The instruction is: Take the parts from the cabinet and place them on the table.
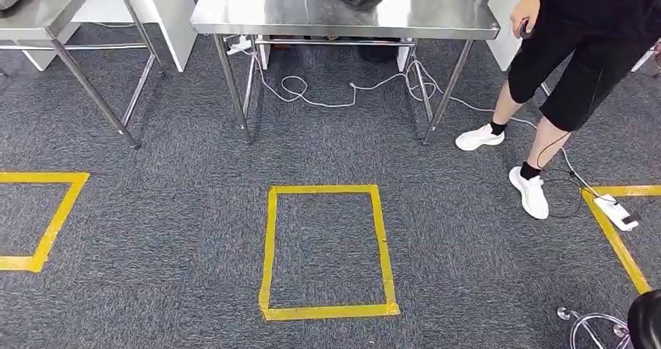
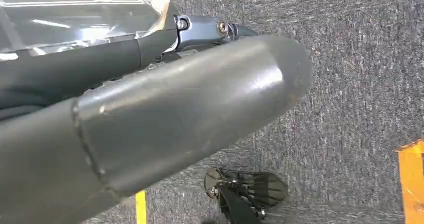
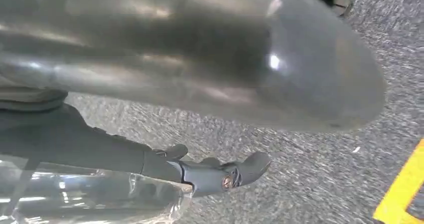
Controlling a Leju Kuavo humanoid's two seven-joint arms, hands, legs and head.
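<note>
Thick and grey, my left hand's thumb (image 2: 190, 109) crosses the left wrist view, with darker fingers (image 2: 100, 64) behind it and clear plastic wrapped around the hand itself. My left hand (image 2: 150, 84) is open and holds nothing. My right hand (image 3: 200, 109) looks much the same: its thumb (image 3: 210, 59) is large and blurred, and its fingers (image 3: 215, 174) are open and empty, and crinkled clear plastic is wrapped around the hand. Both arms hang low over grey carpet (image 1: 179, 209). From my head view, a steel table (image 1: 343, 10) stands ahead, beyond a yellow tape rectangle (image 1: 327, 248) on the floor. White cables (image 1: 327, 92) trail under the table. A person in black clothes and white shoes (image 1: 577, 61) stands just beside its right end, near a power strip (image 1: 616, 213). Slippery plastic could slide from my fingers as I walk. I could also stray toward the person or the cables.
</note>
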